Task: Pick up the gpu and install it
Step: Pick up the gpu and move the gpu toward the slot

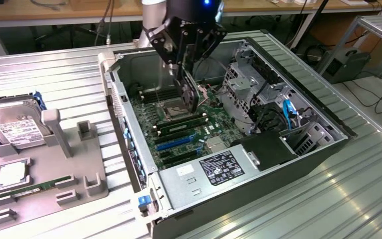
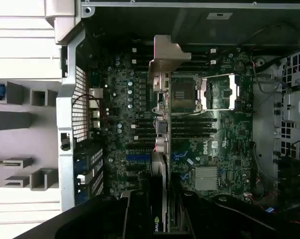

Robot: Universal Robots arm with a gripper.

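- Fingers (image 2: 140,211) of the hand (image 2: 162,201) sit nearest the wrist camera, pressed onto the two flat faces of the gpu (image 2: 160,169) and pinching it.
- In the exterior view the hand (image 1: 183,62) holds the gpu (image 1: 191,92) edge-on, hanging inside the open computer case (image 1: 297,64) over the motherboard (image 2: 224,129), near the CPU socket (image 2: 189,94). Whether its lower edge touches the board I cannot tell.
- Its silvery bracket (image 2: 164,59) is at the end away from the fingers.
- Handling, as I judge it: light, stiff and thin, with fragile components and contacts. The flat faces or the bracket are the safest hold.
- Writing: a small NVIDIA logo on the card (image 2: 156,226), partly readable; the power supply label (image 1: 221,168) and the white label on the hard drive (image 1: 12,122) are too small to read.
- That drive rests on a grey fixture (image 1: 65,164) on the ribbed metal counter (image 1: 58,74).
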